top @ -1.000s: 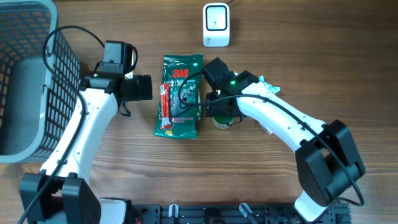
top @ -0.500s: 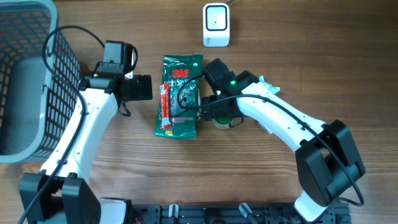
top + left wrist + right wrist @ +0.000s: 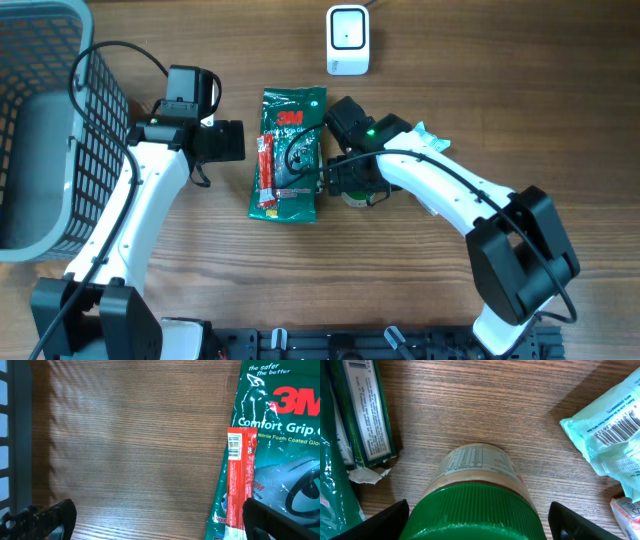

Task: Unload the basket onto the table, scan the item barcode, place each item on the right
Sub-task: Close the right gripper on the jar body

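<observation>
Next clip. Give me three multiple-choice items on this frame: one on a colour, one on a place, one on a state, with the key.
1. What colour is the ribbed lid on the round jar?
A red
B green
C white

2. Where does the narrow red stick packet lie?
A on the green 3M glove packet
B in the grey mesh basket
C under the jar

3. How is the left gripper?
A shut on the red packet
B shut on nothing
C open, nothing between its fingers

Key:
1 B: the right wrist view shows the lid plainly green.
2 A: the overhead view shows it lying along the left part of the green packet.
3 C: the left wrist view shows both fingers wide apart with nothing held between them.
</observation>
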Robot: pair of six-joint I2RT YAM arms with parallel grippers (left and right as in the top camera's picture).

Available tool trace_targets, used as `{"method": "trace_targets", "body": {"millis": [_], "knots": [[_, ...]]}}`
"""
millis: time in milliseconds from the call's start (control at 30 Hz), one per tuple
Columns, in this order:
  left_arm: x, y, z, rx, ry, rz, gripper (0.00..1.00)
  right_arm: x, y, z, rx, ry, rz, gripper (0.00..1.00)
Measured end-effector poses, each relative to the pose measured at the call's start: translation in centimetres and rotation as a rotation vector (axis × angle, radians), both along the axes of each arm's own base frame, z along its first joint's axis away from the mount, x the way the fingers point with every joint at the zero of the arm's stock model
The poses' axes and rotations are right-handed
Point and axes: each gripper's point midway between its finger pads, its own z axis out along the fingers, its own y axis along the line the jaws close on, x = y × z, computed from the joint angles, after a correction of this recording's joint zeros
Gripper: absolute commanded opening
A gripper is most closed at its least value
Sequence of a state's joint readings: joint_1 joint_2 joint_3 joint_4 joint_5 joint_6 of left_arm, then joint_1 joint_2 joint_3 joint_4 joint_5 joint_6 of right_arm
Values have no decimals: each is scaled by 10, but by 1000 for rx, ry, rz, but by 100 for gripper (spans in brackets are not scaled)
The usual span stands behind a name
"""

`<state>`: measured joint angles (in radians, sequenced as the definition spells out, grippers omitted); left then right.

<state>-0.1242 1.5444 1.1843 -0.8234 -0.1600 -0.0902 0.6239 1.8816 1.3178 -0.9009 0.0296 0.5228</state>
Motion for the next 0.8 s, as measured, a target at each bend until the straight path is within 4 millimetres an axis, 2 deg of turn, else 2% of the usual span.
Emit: {"method": "trace_targets", "body": {"millis": [300,467,533,733,800], "knots": [[0,0,0,0,0,0,100,-2,-2,-16,-25,35,0,88],[0,0,0,0,0,0,100,-1,-1,-17,-22,31,0,88],[0,0,0,0,0,0,100,-1,-1,-16,-21,30,0,83],[0,0,0,0,0,0,100,-2,0,-16,-18,35,-3,76],[0,0,0,0,0,0,100,-6,0,-14,-15,58,-3,70]]}}
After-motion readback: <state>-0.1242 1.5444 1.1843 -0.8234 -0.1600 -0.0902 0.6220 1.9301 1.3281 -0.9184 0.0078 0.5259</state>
